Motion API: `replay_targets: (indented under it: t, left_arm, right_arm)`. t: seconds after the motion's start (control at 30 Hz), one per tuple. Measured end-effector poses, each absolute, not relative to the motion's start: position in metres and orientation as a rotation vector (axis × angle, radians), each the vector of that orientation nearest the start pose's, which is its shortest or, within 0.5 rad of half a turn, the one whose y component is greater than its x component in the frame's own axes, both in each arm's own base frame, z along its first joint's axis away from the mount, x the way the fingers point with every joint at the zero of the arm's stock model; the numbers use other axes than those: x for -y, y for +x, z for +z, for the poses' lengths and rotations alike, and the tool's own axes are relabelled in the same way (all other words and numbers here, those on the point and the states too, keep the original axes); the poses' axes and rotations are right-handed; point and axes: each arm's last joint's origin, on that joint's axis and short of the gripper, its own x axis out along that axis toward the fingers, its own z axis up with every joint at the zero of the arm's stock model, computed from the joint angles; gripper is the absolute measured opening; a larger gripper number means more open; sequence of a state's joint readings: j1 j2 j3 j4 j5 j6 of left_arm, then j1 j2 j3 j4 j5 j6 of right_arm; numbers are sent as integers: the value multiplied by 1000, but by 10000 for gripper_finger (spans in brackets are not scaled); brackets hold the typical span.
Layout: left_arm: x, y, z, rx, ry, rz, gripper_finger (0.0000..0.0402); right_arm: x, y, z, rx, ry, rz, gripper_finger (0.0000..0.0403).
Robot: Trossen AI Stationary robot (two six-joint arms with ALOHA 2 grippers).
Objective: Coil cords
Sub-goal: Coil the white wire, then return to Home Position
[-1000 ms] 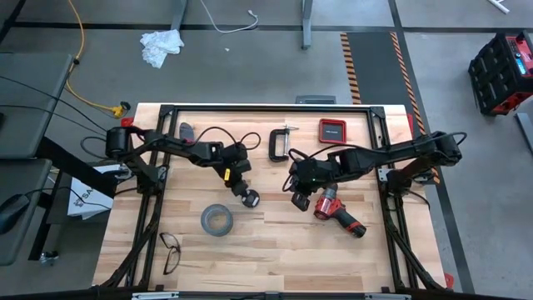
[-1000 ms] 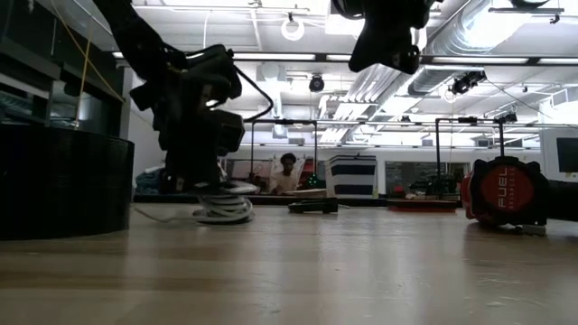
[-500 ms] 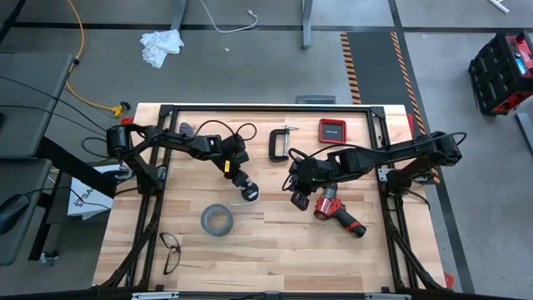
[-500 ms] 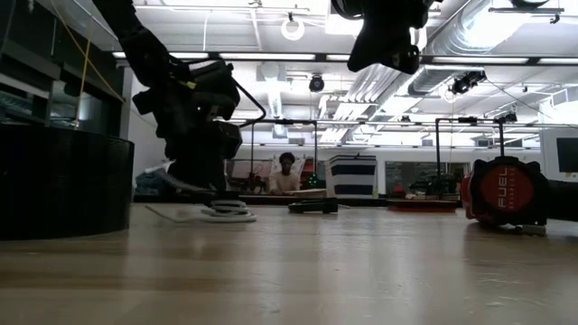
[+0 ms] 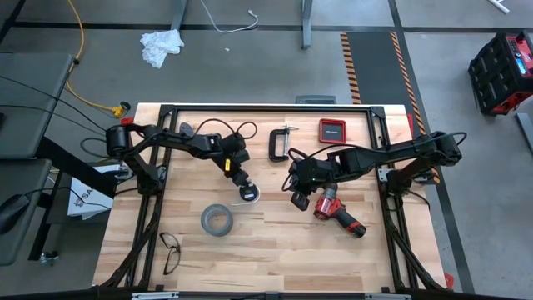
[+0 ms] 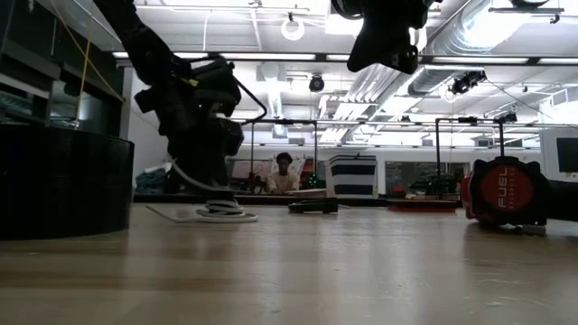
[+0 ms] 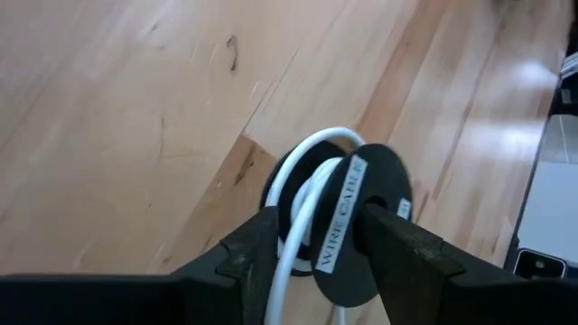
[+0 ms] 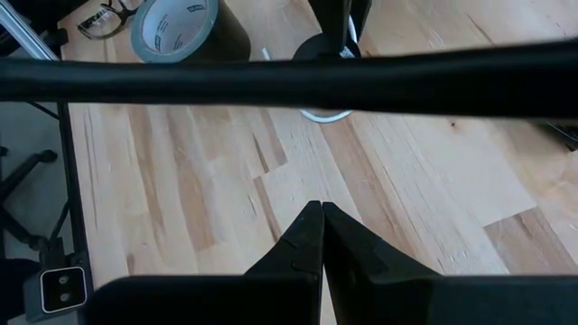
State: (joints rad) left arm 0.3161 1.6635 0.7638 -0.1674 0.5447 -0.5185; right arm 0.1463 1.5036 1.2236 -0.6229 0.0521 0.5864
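I count two arms over the wooden desk (image 5: pixel 275 242). My left tool (image 5: pixel 243 185) sits just above the one black spool (image 5: pixel 246 194), which lies on the desk a little left of centre, up and to the right of the grey tape roll. In the left wrist view the spool (image 7: pixel 354 226) stands between my two dark fingers (image 7: pixel 262 244), with its white label facing the camera and the single white cord (image 7: pixel 302 226) wound around it and looping out past the rim. The fingers are spread, one on each side of the disc; I cannot tell whether they touch it. In the low view the white coil (image 6: pixel 219 213) rests flat on the desk directly under the left tool (image 6: pixel 209 185).

My right tool (image 5: pixel 293 185) hangs over the middle of the desk, just beside the one red and black drill (image 5: pixel 337 212). Its two fingers (image 8: pixel 312 236) are pressed together with nothing between them, above bare wood.

Other things on the desk, one of each: a grey tape roll (image 5: pixel 216 220), a pair of glasses (image 5: pixel 170 252) near the front left corner, a black C-clamp (image 5: pixel 279 143) toward the back, and a red square case (image 5: pixel 331 130) next to it. The tape roll (image 8: pixel 173 24) and the glasses (image 8: pixel 107 18) also show in the right wrist view, side by side.
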Motion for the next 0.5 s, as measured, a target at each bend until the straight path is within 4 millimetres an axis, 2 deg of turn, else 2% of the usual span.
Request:
replay_targets:
  t: [0.3, 0.5]
  left_arm:
    - [-89, 275, 147, -953, -872, 78, 157]
    - [-96, 265, 149, -988, -801, 135, 157]
  right_arm:
    - [-44, 311, 281, -889, 447, -171, 0]
    - [-44, 312, 281, -883, 436, -178, 0]
